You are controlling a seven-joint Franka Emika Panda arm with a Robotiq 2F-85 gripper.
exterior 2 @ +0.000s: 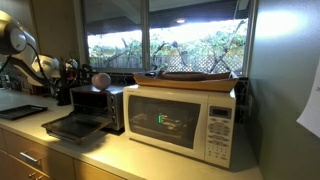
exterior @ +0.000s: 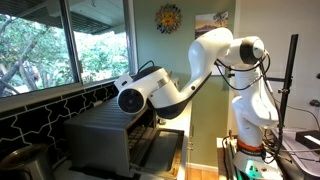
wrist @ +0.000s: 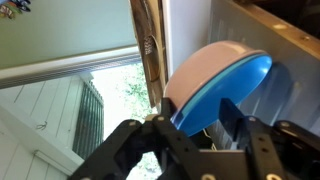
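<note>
Wrist view: blue bowl (wrist: 228,82) on edge, mouth toward lower right, held between spread fingers.

I had the arm (exterior: 205,65) bent sharply at the elbow, its forearm slanting down and the wrist (exterior: 133,97) low. In the wrist view, the end effector (wrist: 188,128) showed its fingers (wrist: 236,125) standing apart.

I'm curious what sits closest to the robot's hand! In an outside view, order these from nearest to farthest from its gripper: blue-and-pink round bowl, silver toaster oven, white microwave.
1. Blue-and-pink round bowl: right by the gripper, atop the silver toaster oven.
2. Silver toaster oven: just underneath, door open.
3. White microwave: farthest, further along the counter.
</note>
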